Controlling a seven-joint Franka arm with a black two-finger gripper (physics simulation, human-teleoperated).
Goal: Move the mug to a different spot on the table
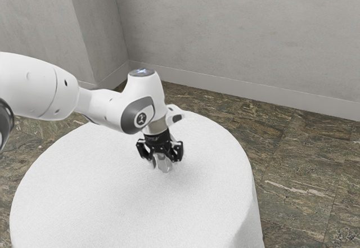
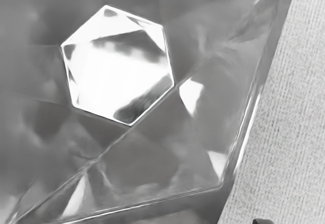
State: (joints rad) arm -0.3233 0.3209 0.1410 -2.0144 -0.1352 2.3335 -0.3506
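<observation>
Starting with the exterior view: arm (image 1: 95,104) comes in over the table (image 1: 79,208) and points its gripper (image 1: 163,159) straight down, roughly over the table's middle. Mug (image 1: 164,166) is in the gripper, a small faceted, glassy thing poking out below the black fingers. The fingers are drawn most of the way in and look pressed on the mug from two sides, so I read it as gripped, not just straddled. The vertical approach makes sense: the mug is upright with its mouth up, so a top-down pinch is the easy way in. The mug's bottom is at or just off the table top; I cannot tell if it touches. A faint shadow (image 1: 171,172) lies on the table right by it. Stone floor (image 1: 304,163) lies past the table's edge, so any new spot should be picked well inside that edge.

Wrist view: looking down into the mug, hexagonal base (image 2: 118,82) bright at the bottom, slanted facets rising to the rim (image 2: 254,107). The table (image 2: 299,112) shows just outside the rim. The base is off to one side of the hand, not under its centre. That suggests the pinch is on the wall near the rim rather than across the whole body. Judgement: grasp made or nearly so, carry across the table not begun. A wall pinch on slick glass could let the mug swing or slip, so lift low over the table and go slow.
</observation>
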